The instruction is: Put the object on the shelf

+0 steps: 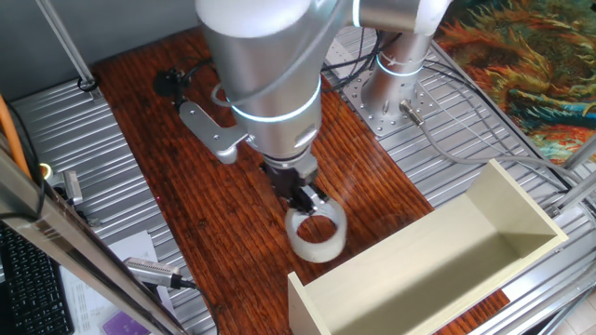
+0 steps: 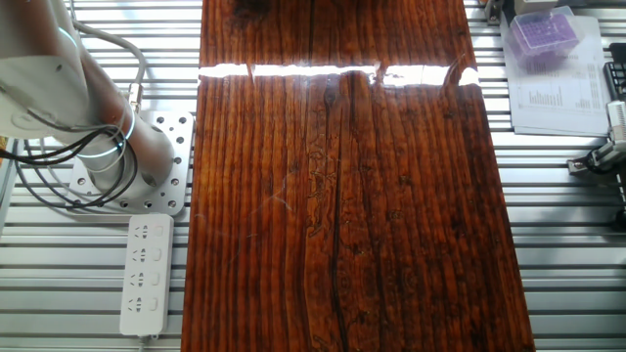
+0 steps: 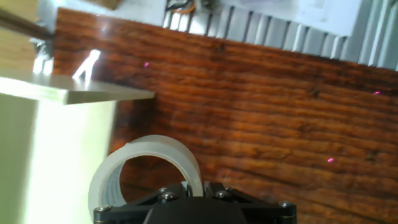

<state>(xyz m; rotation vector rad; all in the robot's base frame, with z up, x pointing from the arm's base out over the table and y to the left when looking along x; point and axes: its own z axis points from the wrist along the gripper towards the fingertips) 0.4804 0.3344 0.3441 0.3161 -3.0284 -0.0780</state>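
The tape roll [image 1: 317, 234], a whitish translucent ring with a wide hole, hangs high over the wooden table, held on its far rim by my gripper [image 1: 307, 198]. The gripper is shut on the ring's wall. In the hand view the tape roll [image 3: 146, 163] is held flat, its hole facing up, at the gripper's left, its wall pinched between the two jaws. The shelf [image 1: 438, 261], a long cream open box of flat boards, lies just right of the roll. In the hand view the shelf [image 3: 56, 124] fills the left side. The other fixed view shows neither of them.
The arm's base [image 1: 396, 88] is bolted to a plate at the back, with cables round it. A power strip [image 2: 147, 274] lies on the metal slats beside the wooden table top [image 2: 342, 196]. A purple box [image 2: 543, 34] and papers lie at the far corner.
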